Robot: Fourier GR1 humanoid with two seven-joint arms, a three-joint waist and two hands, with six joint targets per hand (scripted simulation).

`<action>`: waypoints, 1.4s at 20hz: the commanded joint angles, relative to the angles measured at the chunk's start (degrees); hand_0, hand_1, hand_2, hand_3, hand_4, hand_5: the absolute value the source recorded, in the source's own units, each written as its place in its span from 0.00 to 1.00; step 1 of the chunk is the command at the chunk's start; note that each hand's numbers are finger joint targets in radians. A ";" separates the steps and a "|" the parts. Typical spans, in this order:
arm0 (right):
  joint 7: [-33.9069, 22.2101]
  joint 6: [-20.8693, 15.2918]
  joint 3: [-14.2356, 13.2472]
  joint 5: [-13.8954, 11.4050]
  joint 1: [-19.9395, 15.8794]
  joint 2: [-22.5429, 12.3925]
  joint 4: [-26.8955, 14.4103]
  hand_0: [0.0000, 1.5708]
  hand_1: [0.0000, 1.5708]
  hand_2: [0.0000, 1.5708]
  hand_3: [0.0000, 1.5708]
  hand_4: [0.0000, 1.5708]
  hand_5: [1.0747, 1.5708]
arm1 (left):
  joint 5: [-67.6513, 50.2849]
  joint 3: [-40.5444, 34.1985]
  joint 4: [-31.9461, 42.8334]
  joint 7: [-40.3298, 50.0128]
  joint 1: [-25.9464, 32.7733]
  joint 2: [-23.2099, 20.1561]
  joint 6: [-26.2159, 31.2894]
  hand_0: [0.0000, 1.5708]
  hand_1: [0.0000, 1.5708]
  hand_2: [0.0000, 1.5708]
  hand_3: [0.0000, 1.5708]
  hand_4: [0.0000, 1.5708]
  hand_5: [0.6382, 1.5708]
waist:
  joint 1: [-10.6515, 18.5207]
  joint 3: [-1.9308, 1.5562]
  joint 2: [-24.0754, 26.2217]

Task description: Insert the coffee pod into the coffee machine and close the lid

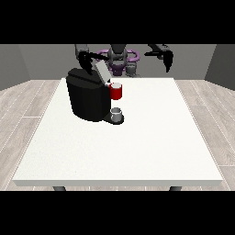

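- Black coffee machine sits left of frame centre, lid raised.
- Hand at the view's left by the lid; finger state unclear.
- Hand at the view's right hangs upper right, holding nothing, fingers relaxed.

table: large, white, square top, dark legs just showing under near edge | cup: small, grey, upright on coffee machine's tray | floor: pale wood-look planks around table on both sides | walls: plain grey behind
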State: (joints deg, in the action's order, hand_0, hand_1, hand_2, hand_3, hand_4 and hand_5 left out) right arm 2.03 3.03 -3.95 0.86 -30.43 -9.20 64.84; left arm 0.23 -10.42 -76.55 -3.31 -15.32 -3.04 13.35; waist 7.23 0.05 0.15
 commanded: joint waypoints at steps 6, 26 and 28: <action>2.13 -1.25 -0.72 -1.61 -5.87 1.01 -5.38 0.00 0.00 0.00 0.00 0.00 1.00 | -0.86 1.42 -2.91 -1.38 0.92 0.25 -1.63 0.00 0.00 0.00 0.00 0.00 1.00 | 1.22 -0.05 -4.32; 1.31 -0.27 3.02 -7.05 -14.42 2.38 -8.26 0.00 0.00 0.00 0.00 0.14 1.00 | -2.73 0.29 -0.69 -0.79 -1.59 -3.67 -2.08 0.00 0.00 0.00 0.00 0.09 1.00 | 0.40 -0.04 -5.60; 0.09 -1.31 3.14 -8.36 -17.59 1.67 -7.64 0.00 0.00 0.00 0.00 0.08 1.00 | -4.13 -1.06 1.51 -4.18 -0.97 -5.58 0.99 0.00 0.00 0.00 0.00 0.12 1.00 | 1.38 -0.03 -6.66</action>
State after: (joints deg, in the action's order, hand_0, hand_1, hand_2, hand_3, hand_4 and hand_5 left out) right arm 2.78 2.74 -1.54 -5.31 -44.55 -7.21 57.71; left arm -2.50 -10.68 -76.47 -5.98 -15.37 -7.18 12.31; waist 7.65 0.02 -4.99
